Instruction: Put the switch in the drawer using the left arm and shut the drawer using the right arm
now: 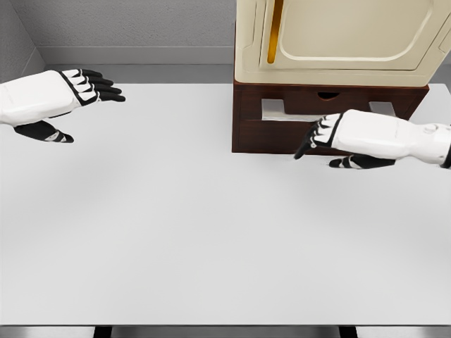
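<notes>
A dark brown drawer unit point(271, 134) stands at the back right of the white table point(176, 232). Its drawer is pulled out a little, and pale patches point(273, 108) show through the opening on top. No switch can be told apart anywhere in view. My right hand point(315, 156) hovers just in front of the drawer's front panel, fingers relaxed and pointing left and down, holding nothing. Far from the drawer, my left hand point(91, 113) floats at the table's left edge, fingers stretched out to the right and thumb below, with nothing in it.
A cream-coloured appliance point(338, 35) with an orange strip sits on top of the drawer unit. A grey wall runs behind the table. The table's front edge lies near the bottom of the picture.
</notes>
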Tool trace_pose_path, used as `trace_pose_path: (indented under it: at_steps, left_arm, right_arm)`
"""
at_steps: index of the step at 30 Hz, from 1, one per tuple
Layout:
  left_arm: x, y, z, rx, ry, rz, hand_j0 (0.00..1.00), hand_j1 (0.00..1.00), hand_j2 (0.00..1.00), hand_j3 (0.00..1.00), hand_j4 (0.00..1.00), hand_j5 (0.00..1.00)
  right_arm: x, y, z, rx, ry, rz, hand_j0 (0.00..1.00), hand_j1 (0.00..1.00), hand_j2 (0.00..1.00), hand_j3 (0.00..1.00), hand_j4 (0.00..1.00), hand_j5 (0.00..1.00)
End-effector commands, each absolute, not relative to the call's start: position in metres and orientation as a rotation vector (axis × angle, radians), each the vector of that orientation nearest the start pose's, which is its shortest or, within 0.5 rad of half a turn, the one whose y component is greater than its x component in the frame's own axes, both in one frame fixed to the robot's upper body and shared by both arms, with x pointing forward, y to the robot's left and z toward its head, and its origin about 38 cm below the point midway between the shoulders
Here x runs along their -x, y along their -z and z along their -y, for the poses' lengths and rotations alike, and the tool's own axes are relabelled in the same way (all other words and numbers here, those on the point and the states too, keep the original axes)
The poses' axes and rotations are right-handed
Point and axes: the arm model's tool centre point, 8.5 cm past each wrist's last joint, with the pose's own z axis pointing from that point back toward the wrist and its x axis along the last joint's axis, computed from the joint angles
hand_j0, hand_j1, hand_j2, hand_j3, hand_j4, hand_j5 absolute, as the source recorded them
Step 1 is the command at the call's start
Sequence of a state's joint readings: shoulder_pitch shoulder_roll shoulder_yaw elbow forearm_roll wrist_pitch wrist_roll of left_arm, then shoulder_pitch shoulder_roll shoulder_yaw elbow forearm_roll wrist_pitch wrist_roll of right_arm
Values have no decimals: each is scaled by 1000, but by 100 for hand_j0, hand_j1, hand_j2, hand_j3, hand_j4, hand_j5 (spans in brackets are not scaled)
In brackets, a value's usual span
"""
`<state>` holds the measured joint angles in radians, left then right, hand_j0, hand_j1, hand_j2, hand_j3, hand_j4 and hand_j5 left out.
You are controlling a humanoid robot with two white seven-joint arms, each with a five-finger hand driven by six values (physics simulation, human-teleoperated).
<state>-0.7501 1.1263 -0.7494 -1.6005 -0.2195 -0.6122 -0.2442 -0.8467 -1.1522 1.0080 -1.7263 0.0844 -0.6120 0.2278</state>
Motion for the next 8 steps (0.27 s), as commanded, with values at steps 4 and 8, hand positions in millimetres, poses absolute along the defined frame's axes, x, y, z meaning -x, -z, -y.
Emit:
trace_pose_path:
  at_steps: [4,8]
  left_arm:
    - [-404,-302,-342,730,-2757,-2241,100,100,100,100,100,100]
    - [-404,-302,-342,732,-2758,-2242,100,100,100,100,100,100]
  right_arm:
    - [-364,-284,320,-376,2855,-2220,99,99,99,99,99,99]
    - [-364,-282,322,-379,2865,-2216,99,99,99,99,99,99]
